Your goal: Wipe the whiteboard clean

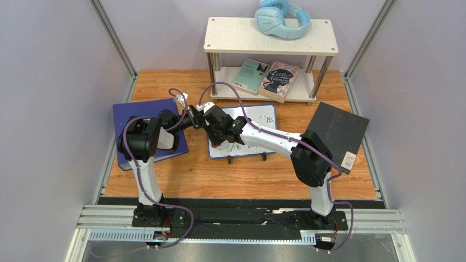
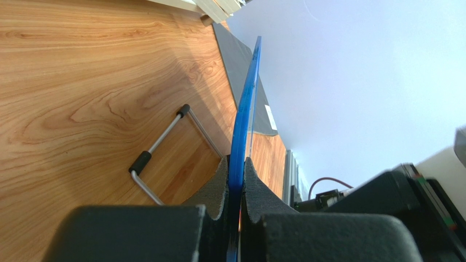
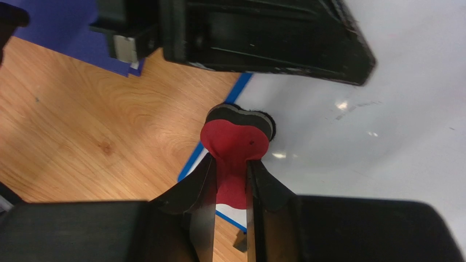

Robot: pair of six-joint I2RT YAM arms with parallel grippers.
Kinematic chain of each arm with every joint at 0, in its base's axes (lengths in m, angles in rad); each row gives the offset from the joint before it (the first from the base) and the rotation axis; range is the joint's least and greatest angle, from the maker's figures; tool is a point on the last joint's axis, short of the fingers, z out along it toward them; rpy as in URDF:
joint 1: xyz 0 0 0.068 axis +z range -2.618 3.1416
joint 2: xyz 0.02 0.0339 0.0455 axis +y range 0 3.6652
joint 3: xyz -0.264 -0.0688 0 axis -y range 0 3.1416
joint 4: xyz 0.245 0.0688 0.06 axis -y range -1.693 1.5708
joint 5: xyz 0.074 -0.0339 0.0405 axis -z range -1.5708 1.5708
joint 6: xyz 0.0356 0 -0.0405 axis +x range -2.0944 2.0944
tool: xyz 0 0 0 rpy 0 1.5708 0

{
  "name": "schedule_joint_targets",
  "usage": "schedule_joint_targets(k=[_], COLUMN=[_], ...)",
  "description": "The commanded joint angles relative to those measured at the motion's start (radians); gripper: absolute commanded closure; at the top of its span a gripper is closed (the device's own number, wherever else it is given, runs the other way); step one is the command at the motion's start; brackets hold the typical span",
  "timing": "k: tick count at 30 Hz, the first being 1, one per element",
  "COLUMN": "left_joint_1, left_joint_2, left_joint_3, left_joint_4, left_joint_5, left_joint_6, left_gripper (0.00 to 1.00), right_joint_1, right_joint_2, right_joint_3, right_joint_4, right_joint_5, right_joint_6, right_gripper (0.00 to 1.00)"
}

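the left tool is clamped narrow on the blue frame of the whiteboard, its two pads pressed to either side of the thin edge. just to one side of that grip a wire foot with black sleeves shows under the frame, over the wooden worktop.

the right tool holds a red eraser between its fingers; the eraser's dark felt end touches the white surface just inside the frame, close to the left tool's body above it. the whiteboard spreads out glossy beyond the eraser.

from above, both tools meet at the whiteboard's left end, and dark writing remains nearer the arms than the right tool. a blue binder lies beside the left tool, under that arm. a black board lies well right of both tools. farther back stands a shelf with books on its lower level and headphones on top.
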Motion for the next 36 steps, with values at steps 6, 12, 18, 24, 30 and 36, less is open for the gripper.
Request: schedule_joint_targets(k=[6,12,18,24,30,36], left_joint_1=[-0.017,-0.017,-0.017,-0.017,-0.017,-0.017], left_joint_2=[0.014,0.012,0.01,0.009,0.009,0.009], left_joint_3=[-0.004,-0.004,-0.005,-0.005,-0.005,-0.005], left_joint_4=[0.152,0.152,0.152,0.152,0.152,0.152], left_joint_5=[0.017,0.017,0.016,0.017,0.017,0.016], left_joint_6=[0.036,0.037,0.039,0.039,0.039,0.039], left_gripper=[1.0,1.0,1.0,1.0,1.0,1.0], right_joint_1=[-0.095,-0.21,-0.319,-0.42,-0.488,-0.527], right_joint_2=[0.039,-0.055,-0.093,-0.105,-0.138,-0.187], right_joint_3=[-0.099,-0.191,-0.228,-0.277,-0.326,-0.373], right_joint_4=[0.085,0.114,0.106,0.105,0.105,0.105], right_joint_5=[0.087,0.159,0.168,0.164,0.165,0.174], right_joint_6=[0.12,0.122,0.135,0.177,0.188,0.209], right_gripper=[1.0,1.0,1.0,1.0,1.0,1.0])
